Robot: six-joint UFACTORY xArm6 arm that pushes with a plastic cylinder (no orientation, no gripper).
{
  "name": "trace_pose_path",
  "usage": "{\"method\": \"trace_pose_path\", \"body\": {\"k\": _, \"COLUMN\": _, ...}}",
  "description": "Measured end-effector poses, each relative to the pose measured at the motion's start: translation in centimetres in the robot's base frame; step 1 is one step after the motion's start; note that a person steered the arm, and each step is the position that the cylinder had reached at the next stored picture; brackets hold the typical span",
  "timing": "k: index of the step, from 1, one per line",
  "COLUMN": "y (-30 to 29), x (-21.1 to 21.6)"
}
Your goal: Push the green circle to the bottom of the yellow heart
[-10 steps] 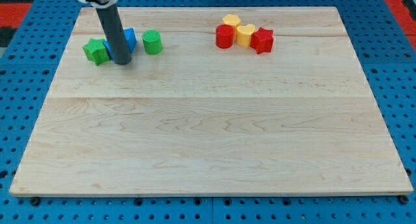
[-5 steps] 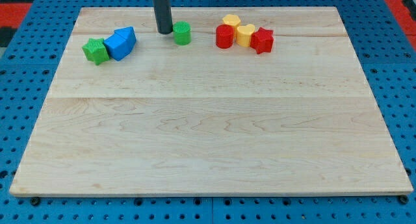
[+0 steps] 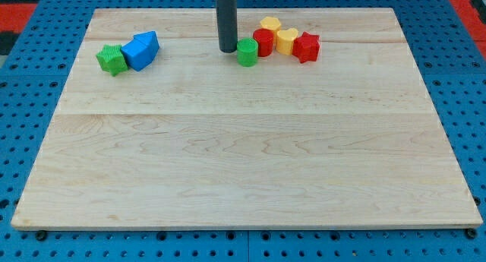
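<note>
The green circle (image 3: 247, 52) sits near the view's top centre, touching the left side of a red round block (image 3: 263, 42). The yellow heart (image 3: 286, 40) lies just right of that red block, up and to the right of the green circle. My tip (image 3: 227, 49) rests on the board just left of the green circle, close against it. The dark rod rises straight up out of the view's top.
A second yellow block (image 3: 270, 24) sits above the red round block. A red star (image 3: 307, 46) touches the heart's right side. A green star (image 3: 112, 59) and two blue blocks (image 3: 142, 49) cluster at the view's upper left.
My tip has moved right from the blue blocks, pushing the green circle right along the view's top until it meets the red round block.
</note>
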State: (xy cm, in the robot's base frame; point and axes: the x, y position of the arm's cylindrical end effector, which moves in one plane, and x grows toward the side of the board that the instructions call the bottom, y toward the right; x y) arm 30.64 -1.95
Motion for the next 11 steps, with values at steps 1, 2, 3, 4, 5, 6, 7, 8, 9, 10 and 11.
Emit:
{"method": "trace_pose_path", "body": {"k": 1, "y": 2.7, "x": 0.9}}
{"method": "trace_pose_path", "body": {"k": 2, "y": -0.2, "x": 1.7}}
{"method": "trace_pose_path", "body": {"k": 3, "y": -0.3, "x": 6.9}}
{"method": "trace_pose_path", "body": {"k": 4, "y": 1.1, "x": 7.2}}
{"method": "trace_pose_path", "body": {"k": 5, "y": 1.2, "x": 4.9}}
{"method": "trace_pose_path", "body": {"k": 6, "y": 3.6, "x": 3.1}}
{"method": "trace_pose_path", "body": {"k": 7, "y": 3.8, "x": 3.0}}
{"method": "trace_pose_path", "body": {"k": 8, "y": 4.1, "x": 3.0}}
{"method": "trace_pose_path", "body": {"k": 9, "y": 5.0, "x": 3.0}}
{"method": "trace_pose_path", "body": {"k": 10, "y": 5.5, "x": 3.0}}
{"method": "trace_pose_path", "body": {"k": 11, "y": 5.7, "x": 2.9}}
